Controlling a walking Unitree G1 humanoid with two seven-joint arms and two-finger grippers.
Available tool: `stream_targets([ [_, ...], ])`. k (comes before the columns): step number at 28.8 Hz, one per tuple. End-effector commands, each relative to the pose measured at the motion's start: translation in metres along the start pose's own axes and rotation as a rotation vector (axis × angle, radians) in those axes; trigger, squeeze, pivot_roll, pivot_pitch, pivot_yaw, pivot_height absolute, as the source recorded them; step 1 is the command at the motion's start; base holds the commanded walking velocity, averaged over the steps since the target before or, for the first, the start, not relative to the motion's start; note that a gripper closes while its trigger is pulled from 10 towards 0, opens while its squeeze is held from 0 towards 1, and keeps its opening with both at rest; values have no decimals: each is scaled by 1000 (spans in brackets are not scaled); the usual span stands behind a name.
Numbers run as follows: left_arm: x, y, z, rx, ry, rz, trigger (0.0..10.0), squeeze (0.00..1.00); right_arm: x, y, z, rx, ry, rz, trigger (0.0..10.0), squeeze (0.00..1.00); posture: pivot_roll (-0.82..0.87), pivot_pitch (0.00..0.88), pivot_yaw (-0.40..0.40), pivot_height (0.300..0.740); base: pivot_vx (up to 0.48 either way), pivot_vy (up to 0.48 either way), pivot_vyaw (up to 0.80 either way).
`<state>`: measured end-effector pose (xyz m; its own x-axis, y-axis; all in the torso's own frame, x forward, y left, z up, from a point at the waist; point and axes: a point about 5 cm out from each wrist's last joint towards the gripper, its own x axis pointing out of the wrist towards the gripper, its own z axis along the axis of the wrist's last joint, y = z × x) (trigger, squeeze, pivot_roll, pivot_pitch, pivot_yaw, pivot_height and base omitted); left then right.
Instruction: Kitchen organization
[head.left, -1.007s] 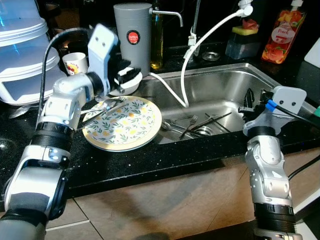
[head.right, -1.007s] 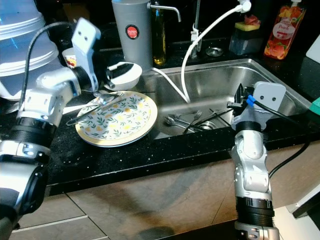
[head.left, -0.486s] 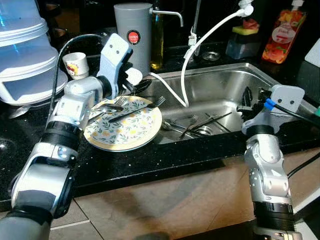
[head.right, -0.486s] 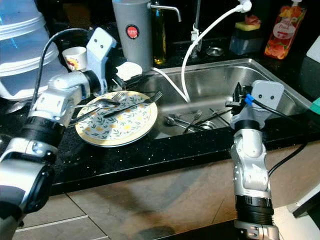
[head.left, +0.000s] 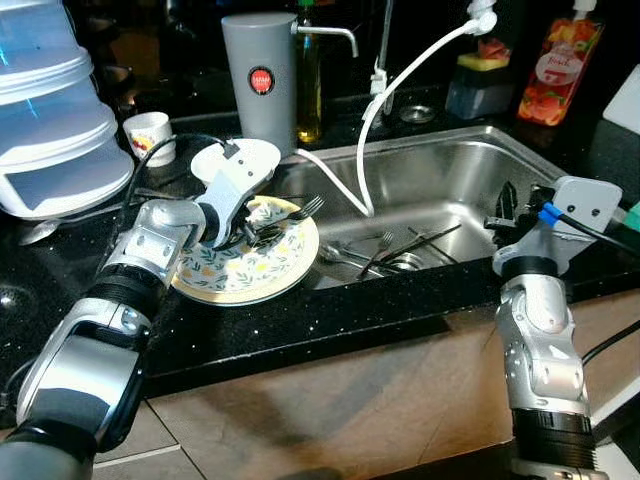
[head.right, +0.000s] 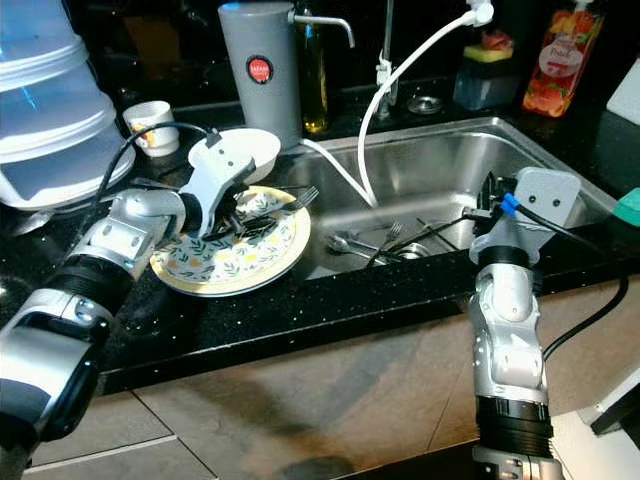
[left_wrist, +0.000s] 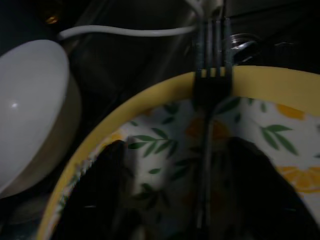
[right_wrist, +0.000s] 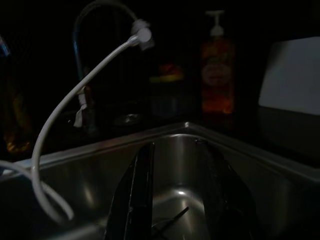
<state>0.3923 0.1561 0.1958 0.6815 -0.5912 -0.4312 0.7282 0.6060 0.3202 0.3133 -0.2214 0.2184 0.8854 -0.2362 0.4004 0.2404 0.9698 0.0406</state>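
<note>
A yellow-rimmed flowered plate (head.left: 235, 278) lies on the black counter to the left of the sink (head.left: 450, 165). A dark fork (head.left: 300, 208) rests on it, its tines past the plate's far rim (left_wrist: 212, 80). My left gripper (head.left: 248, 235) is low over the plate and open, one finger on each side of the fork's handle (left_wrist: 181, 145). A white bowl (head.left: 240, 160) stands just behind the plate. My right gripper (head.left: 505, 205) hovers open over the sink's right edge, nothing between its fingers (right_wrist: 175, 150).
Several pieces of cutlery (head.left: 385, 250) lie at the sink drain. A white hose (head.left: 385, 110) arches into the sink. A grey canister (head.left: 262, 75), a mug (head.left: 150, 135), stacked plastic containers (head.left: 50, 110) and a soap bottle (head.left: 553, 65) stand along the back.
My left gripper has swung from beside the bowl down onto the plate and now straddles the fork. The right arm has stayed in place. The camera shifted slightly.
</note>
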Motion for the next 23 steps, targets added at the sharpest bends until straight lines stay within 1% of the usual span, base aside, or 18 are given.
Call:
stream_targets([
  [1, 4, -23, -67, -116, 249, -65, 0, 0, 2, 3, 0, 7, -4, 7, 10000, 0, -31, 0, 59, 740, 0, 0, 0],
  [2, 4, -23, -67, -116, 249, -65, 0, 0, 2, 3, 0, 7, -4, 7, 10000, 0, -31, 0, 59, 740, 0, 0, 0],
  [4, 6, -24, -61, -180, 160, -63, 0, 0, 1, 2, -1, 5, 1, 6, 10000, 0, -28, 0, 55, 740, 0, 0, 0],
  [5, 6, -24, -61, -180, 160, -63, 0, 0, 1, 2, -1, 5, 1, 6, 10000, 0, -28, 0, 55, 740, 0, 0, 0],
  [7, 8, -17, -37, -233, 7, -58, 0, 0, 1, 3, 0, 7, -2, 6, 10000, 0, -34, 0, 52, 740, 0, 0, 0],
  [8, 8, -17, -37, -233, 7, -58, 0, 0, 1, 3, 0, 7, -2, 6, 10000, 0, -34, 0, 52, 740, 0, 0, 0],
  [9, 7, -13, -24, -248, -66, -51, 0, 0, 1, 3, 1, 9, -5, 5, 10000, 0, -34, 0, 52, 740, 0, 0, 0],
  [12, 6, -9, -13, -256, -123, -39, 0, 0, 2, 3, 1, 11, -7, 5, 10000, 0, -29, 0, 50, 740, 0, 0, 0],
  [13, 4, -5, 2, -259, -200, -31, 0, 0, 2, 3, 1, 9, -5, 8, 10000, 0, -27, 0, 49, 740, 0, 0, 0],
  [15, 4, -5, 2, -259, -200, -31, 0, 0, 2, 3, 1, 9, -5, 8, 10000, 0, -27, 0, 49, 740, 0, 0, 0],
  [16, 1, 1, 20, -257, -283, -10, 0, 0, 3, 4, 2, 8, -7, 13, 10000, 0, -34, 0, 47, 740, 0, 0, 0],
  [17, 1, 1, 20, -257, -283, -10, 0, 0, 3, 4, 2, 8, -7, 13, 10000, 0, -34, 0, 47, 740, 0, 0, 0],
  [18, -1, 7, 50, -285, -419, 18, 0, 0, 4, 4, 2, 8, -8, 15, 10000, 0, -32, 0, 39, 740, 0, 0, 0],
  [19, -2, 7, 76, -309, -538, 26, 10000, 0, 4, 5, 2, 7, -6, 18, 10000, 0, -30, 0, 38, 740, 0, 0, 0],
  [20, 2, 3, 94, -341, -605, 25, 10000, 0, 4, 5, 1, 8, -6, 19, 10000, 0, -30, 0, 38, 740, 0, 0, 0],
  [21, 7, -3, 105, -362, -631, 14, 10000, 0, 4, 6, 2, 8, -6, 20, 10000, 0, -30, 0, 38, 740, 0, 0, 0],
  [22, 7, -3, 105, -362, -631, 14, 10000, 0, 4, 6, 2, 8, -6, 20, 10000, 0, -30, 0, 38, 740, 0, 0, 0],
  [23, 29, -26, 115, -318, -599, 3, 10000, 0, 5, 7, 4, 13, -16, 19, 10000, 0, -30, 0, 38, 740, 0, 0, 0],
])
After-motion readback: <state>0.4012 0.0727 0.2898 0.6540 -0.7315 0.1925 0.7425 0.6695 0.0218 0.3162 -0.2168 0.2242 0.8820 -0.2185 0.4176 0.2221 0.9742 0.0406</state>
